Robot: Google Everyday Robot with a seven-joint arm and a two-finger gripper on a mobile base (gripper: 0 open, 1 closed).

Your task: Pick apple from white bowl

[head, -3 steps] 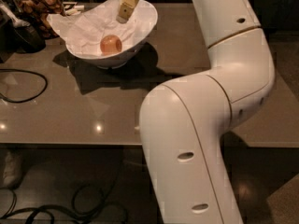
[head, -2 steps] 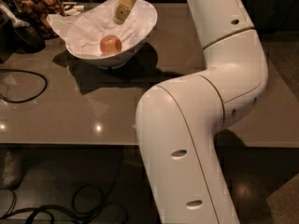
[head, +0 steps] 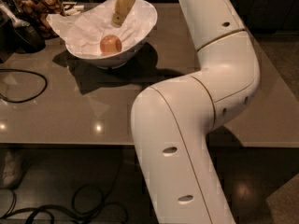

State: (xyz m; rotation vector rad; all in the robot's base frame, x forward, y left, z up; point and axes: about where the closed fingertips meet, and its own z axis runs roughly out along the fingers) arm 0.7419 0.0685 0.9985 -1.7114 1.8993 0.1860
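Your arm point(head: 187, 125) is glossy white w/ fat rounded segments, thin dark seams at the joints, plus small dark oval holes on the lower link, near the elbow & up top. Gripper point(head: 122, 6) is tan/yellowish, at top of your view, over the white bowl point(head: 140, 41).

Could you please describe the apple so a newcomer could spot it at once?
On the grey-brown table, find the large white bowl at the far left, lined with crumpled paper. The apple lies inside, near the tan tool hanging over the bowl: the only small, round, orange-red thing against all that white.
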